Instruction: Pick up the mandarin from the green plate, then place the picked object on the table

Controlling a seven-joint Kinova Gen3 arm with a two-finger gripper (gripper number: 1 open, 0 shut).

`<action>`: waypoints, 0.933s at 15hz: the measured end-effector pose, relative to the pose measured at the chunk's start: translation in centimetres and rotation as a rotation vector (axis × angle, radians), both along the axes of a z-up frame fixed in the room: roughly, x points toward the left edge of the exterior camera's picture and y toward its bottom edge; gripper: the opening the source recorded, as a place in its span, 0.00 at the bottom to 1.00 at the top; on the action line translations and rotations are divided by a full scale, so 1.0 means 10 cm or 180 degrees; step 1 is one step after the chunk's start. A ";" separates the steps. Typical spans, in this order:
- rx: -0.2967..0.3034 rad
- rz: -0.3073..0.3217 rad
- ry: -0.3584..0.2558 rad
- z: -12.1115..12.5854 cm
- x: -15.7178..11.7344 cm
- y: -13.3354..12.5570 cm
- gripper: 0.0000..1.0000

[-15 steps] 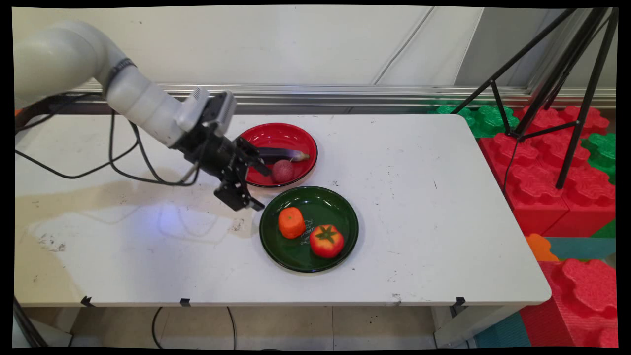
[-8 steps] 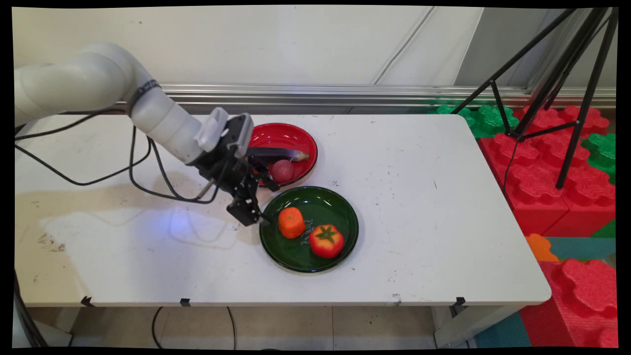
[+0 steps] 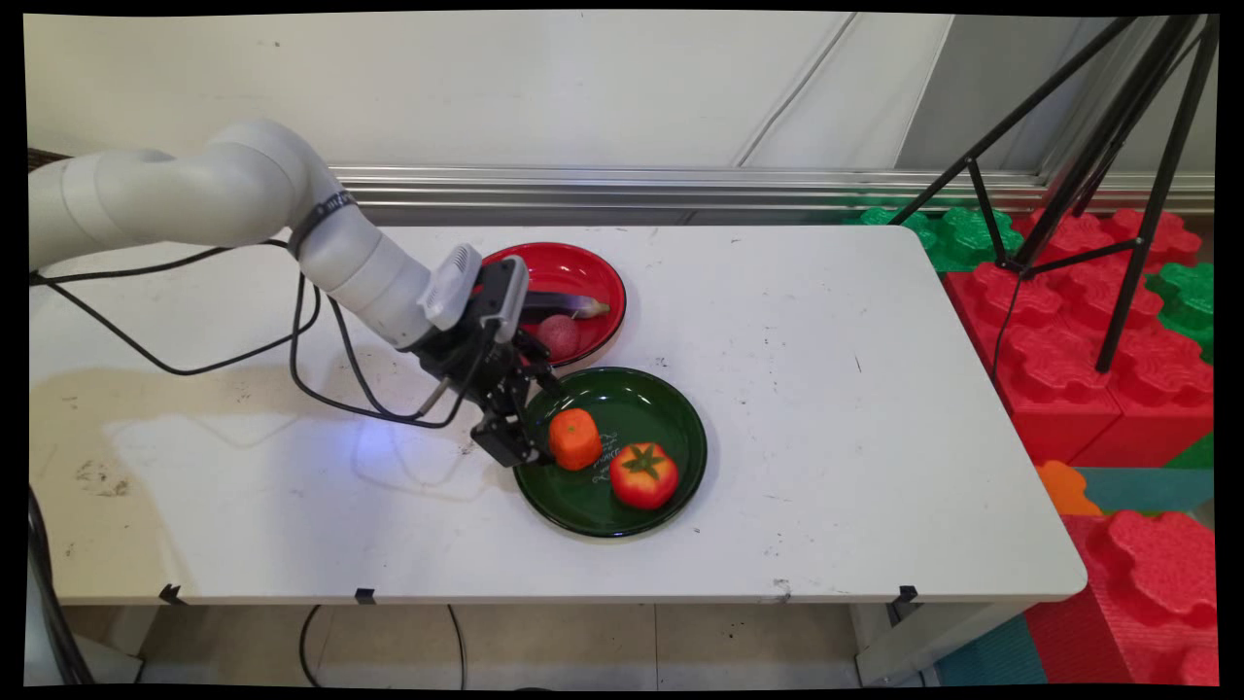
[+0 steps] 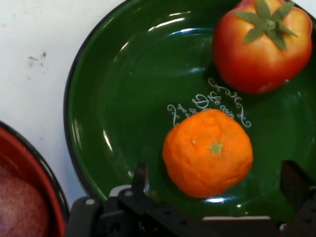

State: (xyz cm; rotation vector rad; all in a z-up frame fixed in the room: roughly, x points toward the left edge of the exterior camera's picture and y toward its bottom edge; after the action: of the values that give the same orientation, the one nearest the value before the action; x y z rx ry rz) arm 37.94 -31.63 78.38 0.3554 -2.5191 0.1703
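An orange mandarin (image 3: 575, 437) (image 4: 207, 150) lies in a green plate (image 3: 680, 399) (image 4: 123, 98) beside a red tomato (image 3: 643, 474) (image 4: 261, 47). My gripper (image 3: 533, 416) (image 4: 217, 180) is open and low over the plate's left rim. Its two fingers stand on either side of the mandarin with a gap on both sides. In the hand view one finger (image 4: 140, 177) sits left of the fruit, the other at the right edge. Nothing is held.
Behind the green plate a red plate (image 3: 569, 261) (image 4: 24, 163) holds a purple eggplant (image 3: 564, 304) and a pinkish round fruit (image 3: 559, 335). Black cables (image 3: 321, 360) hang left of the hand. A tripod (image 3: 1098, 194) and red and green foam blocks (image 3: 1069, 369) stand off the table's right end.
The arm has swung right and down, carrying the open gripper from beside the red plate to the green plate's left rim, where its fingers now straddle the mandarin.
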 end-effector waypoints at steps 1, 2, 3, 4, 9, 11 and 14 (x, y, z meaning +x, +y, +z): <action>-0.0001 -0.0007 -0.0002 -0.02 -0.03 -0.01 1.00; -0.0002 -0.0012 -0.0005 -0.04 -0.05 -0.01 1.00; -0.0004 -0.0016 -0.0006 -0.06 -0.07 -0.02 1.00; -0.0006 -0.0020 -0.0008 -0.08 -0.09 -0.02 1.00; -0.0015 -0.0044 0.0000 -0.11 -0.16 -0.03 1.00; -0.0021 -0.0055 0.0009 -0.12 -0.18 -0.03 0.00; -0.0016 -0.0055 0.0025 -0.11 -0.19 -0.02 0.00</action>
State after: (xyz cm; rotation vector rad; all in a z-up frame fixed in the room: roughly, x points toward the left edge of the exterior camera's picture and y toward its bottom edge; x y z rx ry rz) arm 36.00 -31.88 77.29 0.3316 -2.5128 0.1680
